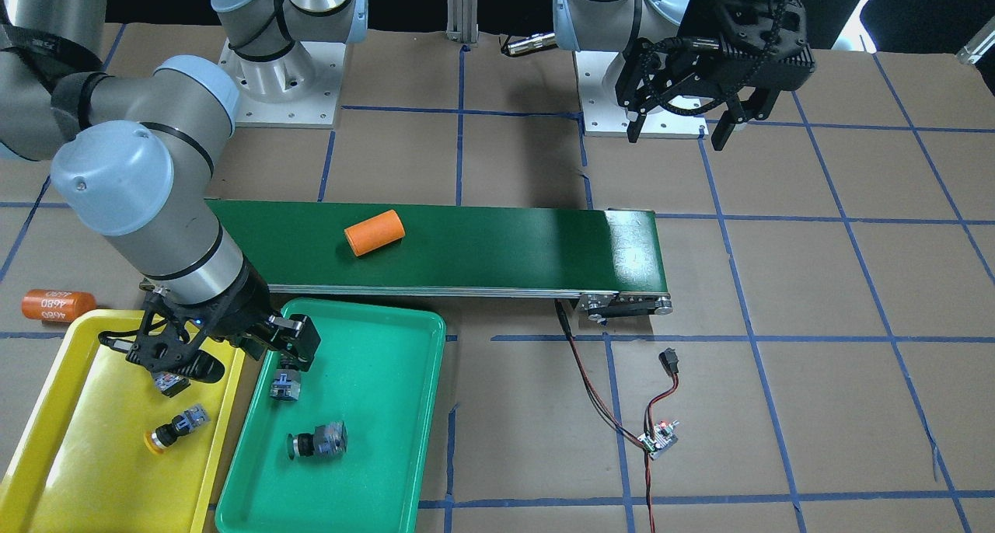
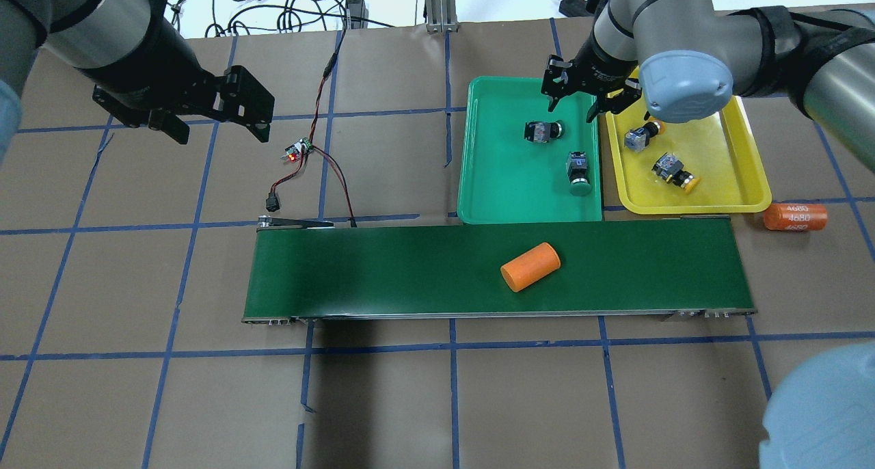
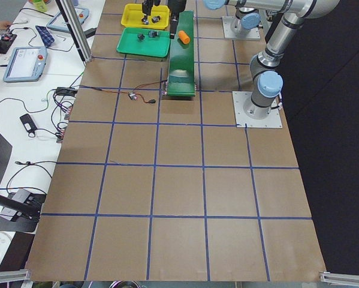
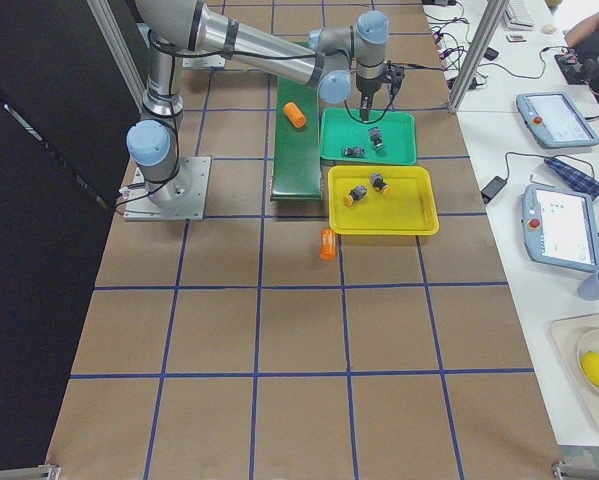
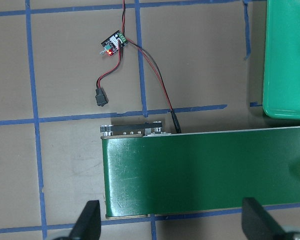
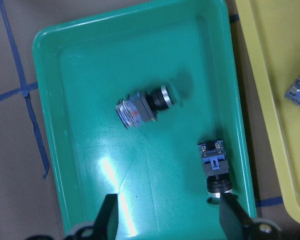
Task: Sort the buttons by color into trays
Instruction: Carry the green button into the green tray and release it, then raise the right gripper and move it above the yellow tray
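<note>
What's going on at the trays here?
Sorting looks finished. Both green-capped push-button switches lie in the green plastic tray, both yellow-capped ones in the yellow plastic tray. The right claw hangs open and empty over the green tray; the left claw is open, well away from both trays.

Two buttons (image 1: 317, 440) in the green tray (image 1: 373, 377), two in the yellow tray (image 1: 85, 455), orange cylinder (image 1: 374, 232) on conveyor belt (image 1: 505, 249)

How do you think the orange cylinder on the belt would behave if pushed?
Lying on its round side, the orange cylinder would probably roll. Its surface looks smooth and rigid, so it might slip from a loose grip.
</note>
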Motion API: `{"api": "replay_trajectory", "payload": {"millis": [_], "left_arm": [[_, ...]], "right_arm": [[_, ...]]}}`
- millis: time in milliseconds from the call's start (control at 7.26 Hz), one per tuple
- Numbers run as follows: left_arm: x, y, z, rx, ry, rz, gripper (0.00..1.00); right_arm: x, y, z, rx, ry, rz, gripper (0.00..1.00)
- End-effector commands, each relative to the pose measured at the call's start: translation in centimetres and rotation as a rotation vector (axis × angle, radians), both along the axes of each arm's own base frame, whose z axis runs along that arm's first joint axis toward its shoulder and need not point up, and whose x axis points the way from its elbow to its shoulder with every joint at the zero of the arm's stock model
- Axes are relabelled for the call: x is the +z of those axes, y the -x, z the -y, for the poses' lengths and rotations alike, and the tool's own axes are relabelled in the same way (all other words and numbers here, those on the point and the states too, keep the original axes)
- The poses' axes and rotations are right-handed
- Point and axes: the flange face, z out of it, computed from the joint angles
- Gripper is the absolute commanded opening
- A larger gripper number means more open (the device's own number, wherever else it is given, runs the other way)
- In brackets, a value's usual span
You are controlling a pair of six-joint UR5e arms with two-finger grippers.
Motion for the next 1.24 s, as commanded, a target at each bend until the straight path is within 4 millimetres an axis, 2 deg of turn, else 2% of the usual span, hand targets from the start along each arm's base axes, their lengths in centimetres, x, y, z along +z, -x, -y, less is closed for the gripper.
{"api": "replay_trajectory", "payload": {"millis": [0,138,275,413,551,689,826,964,1102], "left_arm": [[0.0,0.0,0.0,0.000,0.000,0.000,1.00],[0.0,0.0,0.0,0.000,0.000,0.000,1.00],[0.0,0.0,0.0,0.000,0.000,0.000,1.00],[0.0,0.0,0.0,0.000,0.000,0.000,1.00],[0.0,0.0,0.0,0.000,0.000,0.000,1.00],[-0.1,0.0,0.0,0.000,-0.001,0.002,1.00],[0.0,0.0,-0.1,0.000,0.000,0.002,1.00],[0.0,0.0,-0.1,-0.001,0.000,0.002,1.00],[-0.1,0.0,0.0,0.000,-0.001,0.002,1.00]], "right_arm": [[3.8,0.7,-2.5,-0.008,-0.074,-0.070,1.00],[7.0,0.7,-4.5,-0.006,-0.091,-0.075,1.00],[11.7,-0.2,-6.1,0.009,-0.055,-0.078,1.00],[15.5,-1.9,-7.9,0.044,-0.070,-0.127,1.00],[18.4,-3.9,-9.0,0.077,-0.060,-0.141,1.00],[21.0,-7.4,-11.2,0.139,-0.007,-0.140,1.00],[22.5,-8.8,-13.7,0.182,0.030,-0.134,1.00],[22.7,-8.1,-13.8,0.174,0.053,-0.135,1.00],[22.4,-7.5,-13.7,0.264,0.044,-0.153,1.00]]}}
